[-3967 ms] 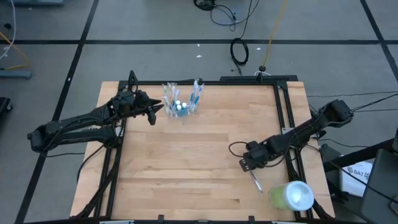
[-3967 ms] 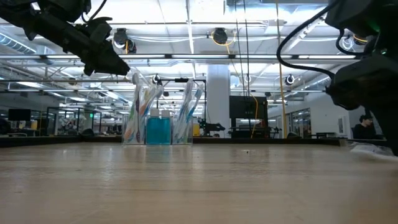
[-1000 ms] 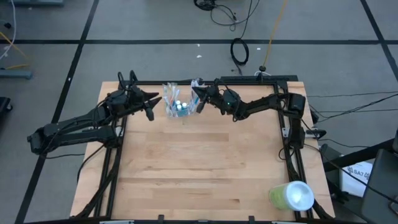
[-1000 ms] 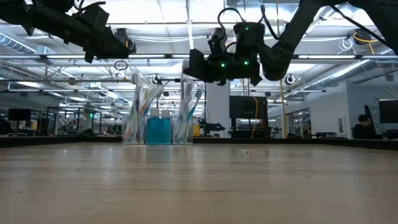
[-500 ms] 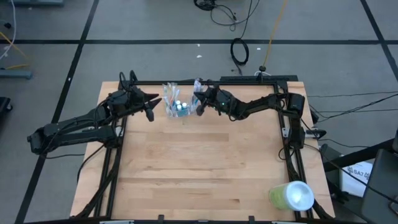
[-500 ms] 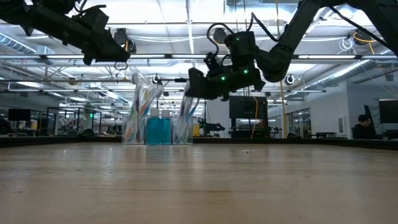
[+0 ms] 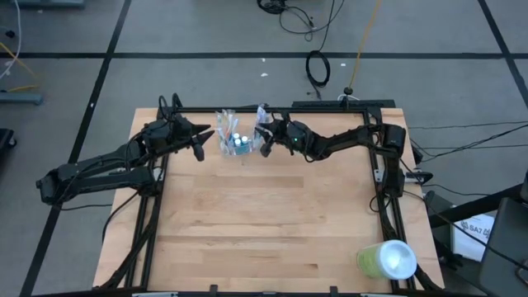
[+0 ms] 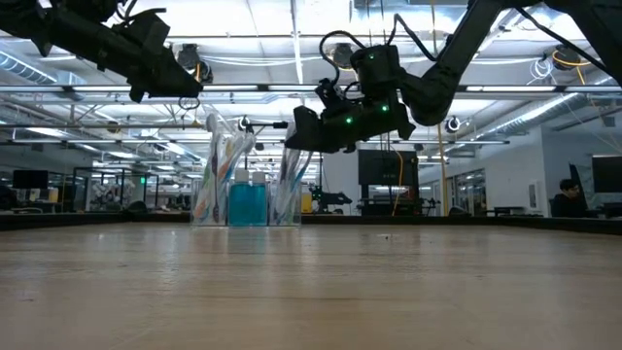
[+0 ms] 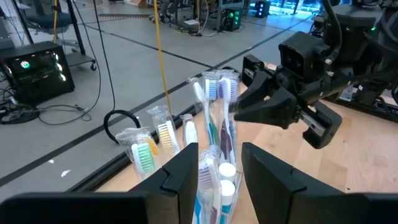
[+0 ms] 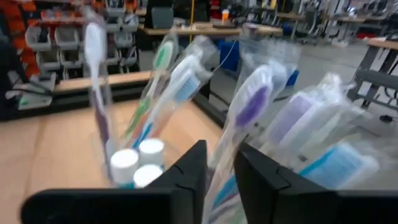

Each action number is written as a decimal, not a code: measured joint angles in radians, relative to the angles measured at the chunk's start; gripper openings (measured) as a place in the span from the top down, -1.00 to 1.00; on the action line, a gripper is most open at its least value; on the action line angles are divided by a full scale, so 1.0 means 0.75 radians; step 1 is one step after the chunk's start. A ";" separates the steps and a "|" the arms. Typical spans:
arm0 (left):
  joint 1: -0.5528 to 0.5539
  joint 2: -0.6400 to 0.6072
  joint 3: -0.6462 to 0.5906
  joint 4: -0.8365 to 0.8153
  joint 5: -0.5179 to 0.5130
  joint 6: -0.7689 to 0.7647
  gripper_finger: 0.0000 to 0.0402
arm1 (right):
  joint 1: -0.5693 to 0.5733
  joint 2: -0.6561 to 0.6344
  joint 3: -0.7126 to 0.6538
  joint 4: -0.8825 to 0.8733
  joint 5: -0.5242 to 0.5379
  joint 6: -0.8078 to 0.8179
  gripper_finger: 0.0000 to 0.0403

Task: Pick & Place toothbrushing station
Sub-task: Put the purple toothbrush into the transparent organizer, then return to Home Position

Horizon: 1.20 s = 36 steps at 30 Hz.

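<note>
The clear cup [image 7: 238, 145] stands at the table's far edge, left of the middle, with several wrapped toothbrushes and white-capped tubes [image 10: 138, 155] upright in it; it also shows in the low view [image 8: 247, 199]. My right gripper [image 7: 265, 138] is at the cup's right side, above its rim, opening around a wrapped toothbrush with a purple head [image 10: 250, 104]. My left gripper [image 7: 205, 140] is open at the cup's left side and higher than it [image 8: 185, 83]; its fingers touch nothing, and the cup shows beyond them [image 9: 214, 186]. My right gripper is letting go of the wrapped toothbrush's handle [image 10: 221, 157], between its two fingers. The fingers come from the table's right, slanting down toward the cup [image 8: 294, 138]. The brush slants head up; its lower end is hidden among the other brushes.
A large lime-green cylinder with a white end [image 7: 386, 258] lies at the table's near right corner. Black frame rails [image 7: 375, 148] run along the table's sides and far edge. The wooden tabletop [image 7: 264, 214] stretches bare in front of the cup.
My right gripper has gone up and far toward the table's left with the toothbrush, and has turned its fingers toward the cup's right side.
</note>
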 joint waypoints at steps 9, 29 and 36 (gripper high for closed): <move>0.000 -0.042 0.000 -0.119 0.000 0.078 0.37 | 0.018 -0.222 -0.001 -0.434 0.001 -0.018 0.37; -0.089 -0.499 0.001 -0.448 0.151 0.169 0.97 | 0.068 -1.399 -0.550 -0.935 -0.384 -0.183 0.71; -0.115 -0.513 -0.034 -0.417 0.190 0.176 0.92 | 0.066 -1.772 -0.917 -0.780 -0.381 -0.058 0.97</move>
